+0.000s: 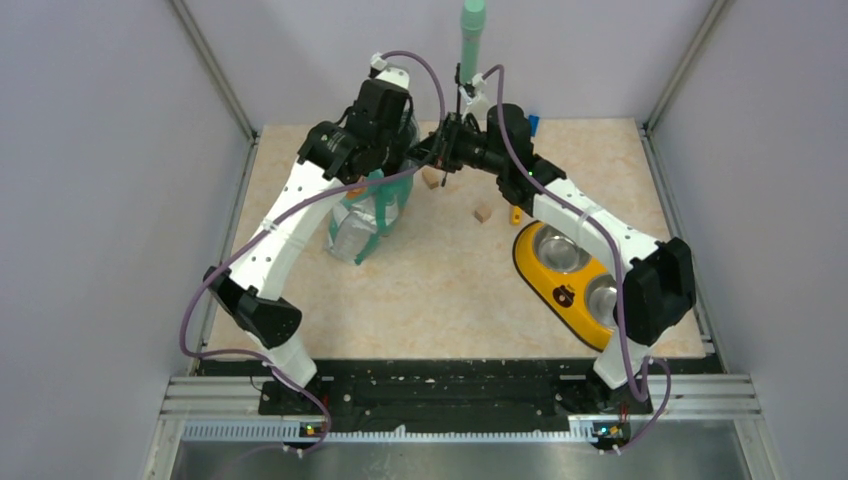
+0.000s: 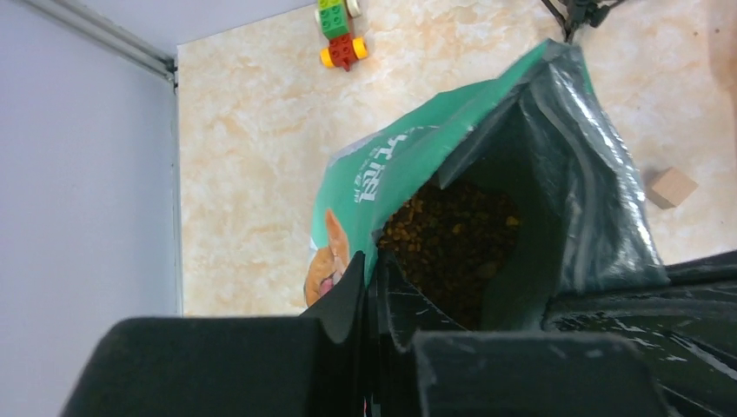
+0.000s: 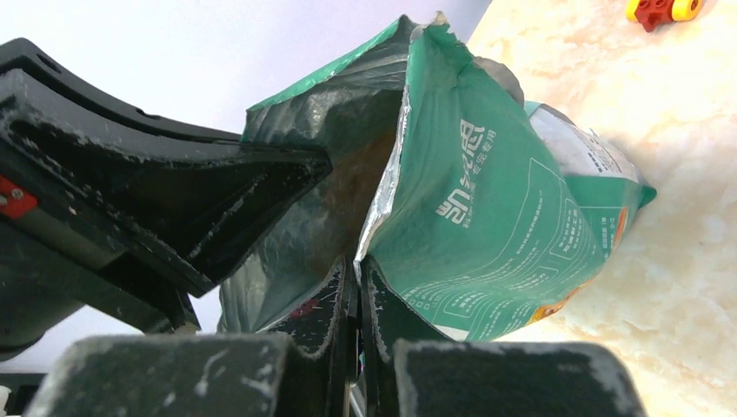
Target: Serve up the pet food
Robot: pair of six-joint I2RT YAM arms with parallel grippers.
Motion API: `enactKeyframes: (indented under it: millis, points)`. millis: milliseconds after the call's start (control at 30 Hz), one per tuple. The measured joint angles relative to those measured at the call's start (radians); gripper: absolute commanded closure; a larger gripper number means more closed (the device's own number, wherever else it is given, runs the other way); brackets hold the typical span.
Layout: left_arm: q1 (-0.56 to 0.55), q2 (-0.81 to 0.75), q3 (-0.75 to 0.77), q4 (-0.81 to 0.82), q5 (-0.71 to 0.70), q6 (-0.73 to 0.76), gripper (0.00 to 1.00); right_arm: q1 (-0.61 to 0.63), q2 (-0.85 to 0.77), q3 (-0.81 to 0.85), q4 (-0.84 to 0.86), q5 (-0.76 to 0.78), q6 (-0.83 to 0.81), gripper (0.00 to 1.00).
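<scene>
The teal-and-white pouch (image 1: pixel 365 222) stands at the left of the table, its mouth pulled open. Brown kibble (image 2: pixel 452 239) fills its inside in the left wrist view. My left gripper (image 2: pixel 372 269) is shut on the pouch's near rim, beside the dog's face print (image 2: pixel 328 261). My right gripper (image 3: pixel 356 269) is shut on the opposite rim of the pouch (image 3: pixel 504 208); the other arm's black fingers (image 3: pixel 200 191) show at its left. From above, both grippers (image 1: pixel 425 155) meet over the pouch top. The yellow double bowl (image 1: pixel 570 275) lies at the right.
Two tan wooden cubes (image 1: pixel 483 213) lie mid-table, one also in the left wrist view (image 2: pixel 671 187). A coloured brick toy (image 2: pixel 339 33) sits at the back. A green post (image 1: pixel 472 40) stands at the rear wall. Walls enclose three sides.
</scene>
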State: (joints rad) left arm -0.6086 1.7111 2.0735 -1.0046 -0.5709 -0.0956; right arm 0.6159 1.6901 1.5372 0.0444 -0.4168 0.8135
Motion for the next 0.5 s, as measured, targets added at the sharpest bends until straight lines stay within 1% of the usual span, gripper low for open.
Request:
enactKeyframes:
  millis: [167, 200, 267, 333, 433, 467, 500]
  points:
    - [0.024, -0.003, 0.002, 0.003, -0.011, 0.002, 1.0, -0.001, -0.002, -0.008, 0.021, 0.005, -0.006, 1.0]
    - [0.026, -0.008, -0.003, 0.007, -0.011, 0.002, 1.0, -0.001, -0.003, -0.011, 0.019, 0.008, -0.011, 0.98]
    - [0.028, -0.022, -0.017, 0.009, -0.006, 0.0, 1.0, -0.001, -0.016, -0.018, 0.004, 0.017, -0.034, 0.71]
    - [0.034, -0.031, -0.019, 0.002, 0.013, -0.011, 1.0, -0.001, -0.032, -0.017, -0.032, 0.036, -0.066, 0.52]
    - [0.058, -0.042, -0.027, 0.003, 0.051, -0.039, 1.0, -0.003, -0.068, 0.003, -0.141, 0.109, -0.163, 0.29]
    - [0.064, -0.047, -0.033, 0.007, 0.061, -0.046, 1.0, -0.003, -0.088, 0.005, -0.173, 0.143, -0.193, 0.24]
    - [0.069, -0.053, -0.039, 0.01, 0.069, -0.055, 1.0, -0.004, -0.113, 0.003, -0.205, 0.177, -0.222, 0.22]
